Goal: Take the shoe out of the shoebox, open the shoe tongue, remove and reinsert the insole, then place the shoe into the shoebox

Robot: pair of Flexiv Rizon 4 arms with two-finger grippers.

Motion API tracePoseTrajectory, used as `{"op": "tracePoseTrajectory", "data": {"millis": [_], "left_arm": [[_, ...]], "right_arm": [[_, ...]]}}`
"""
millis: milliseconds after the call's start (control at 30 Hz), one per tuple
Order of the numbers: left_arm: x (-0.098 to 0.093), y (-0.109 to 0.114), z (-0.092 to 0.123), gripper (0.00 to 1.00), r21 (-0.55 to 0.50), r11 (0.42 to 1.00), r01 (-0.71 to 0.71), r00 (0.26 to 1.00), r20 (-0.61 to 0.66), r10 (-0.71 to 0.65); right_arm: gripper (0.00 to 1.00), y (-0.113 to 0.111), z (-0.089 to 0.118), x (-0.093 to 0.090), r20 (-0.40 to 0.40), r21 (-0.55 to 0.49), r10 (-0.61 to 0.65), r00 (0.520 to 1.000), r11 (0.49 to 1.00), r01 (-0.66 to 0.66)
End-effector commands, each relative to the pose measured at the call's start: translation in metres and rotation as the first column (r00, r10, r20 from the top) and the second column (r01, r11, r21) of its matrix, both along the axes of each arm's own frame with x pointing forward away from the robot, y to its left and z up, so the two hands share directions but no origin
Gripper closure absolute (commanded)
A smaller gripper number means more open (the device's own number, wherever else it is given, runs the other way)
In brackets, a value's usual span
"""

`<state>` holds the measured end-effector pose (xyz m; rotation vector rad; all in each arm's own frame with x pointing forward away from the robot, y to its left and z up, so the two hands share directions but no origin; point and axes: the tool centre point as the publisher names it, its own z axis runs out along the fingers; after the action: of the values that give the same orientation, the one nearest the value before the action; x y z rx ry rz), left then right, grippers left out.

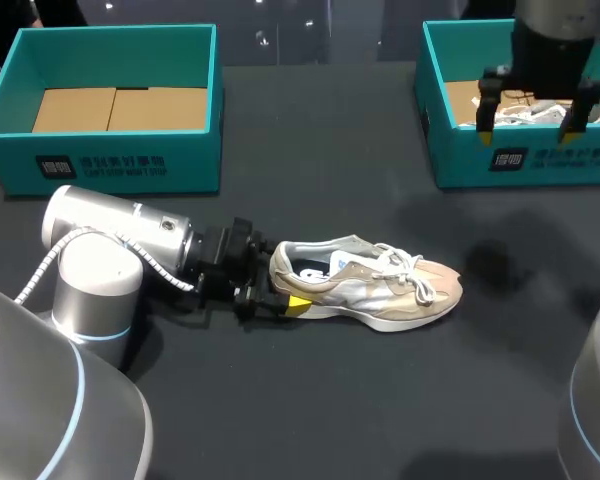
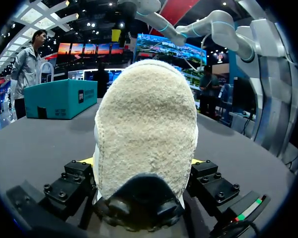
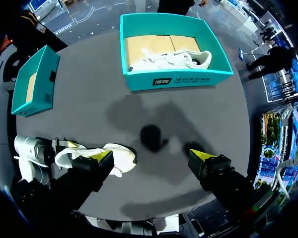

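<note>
Right now the shoe (image 1: pixel 370 285) is lying on the table (image 1: pixel 310 400), its long axis running straight out from the left gripper (image 1: pixel 288 290), which is clamping its heel. The right gripper (image 1: pixel 528 125) is hovering spread-fingered and empty, well beyond the toe.

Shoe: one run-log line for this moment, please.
shoe: on table, resting on its sole | left claw: shut on shoe heel | right claw: open, empty, raised above table
</note>
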<state>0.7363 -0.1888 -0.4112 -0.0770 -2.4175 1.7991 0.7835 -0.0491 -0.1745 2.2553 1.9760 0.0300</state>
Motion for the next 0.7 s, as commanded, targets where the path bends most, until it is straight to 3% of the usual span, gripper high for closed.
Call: {"op": "tracePoseTrajectory", "data": {"millis": [33,233,700], "left_arm": [[-0.001,-0.001,-0.002,1.0,-0.001,1.0,-0.001,1.0,0.0,0.001],[-0.001,-0.001,-0.002,1.0,-0.001,1.0,-0.001,1.0,0.0,0.001],[-0.001,-0.001,-0.002,1.0,-0.001,1.0,-0.001,1.0,0.0,0.001]], "right_arm": [[0.0,0.034,-0.008,-0.03,0.079,-0.056,0.004,0.997,0.998,0.001],[0.0,0.075,-0.015,-0.045,0.067,-0.037,0.024,0.997,0.999,-0.021],[0.0,0.075,-0.015,-0.045,0.067,-0.037,0.024,0.997,0.999,-0.021]]}}
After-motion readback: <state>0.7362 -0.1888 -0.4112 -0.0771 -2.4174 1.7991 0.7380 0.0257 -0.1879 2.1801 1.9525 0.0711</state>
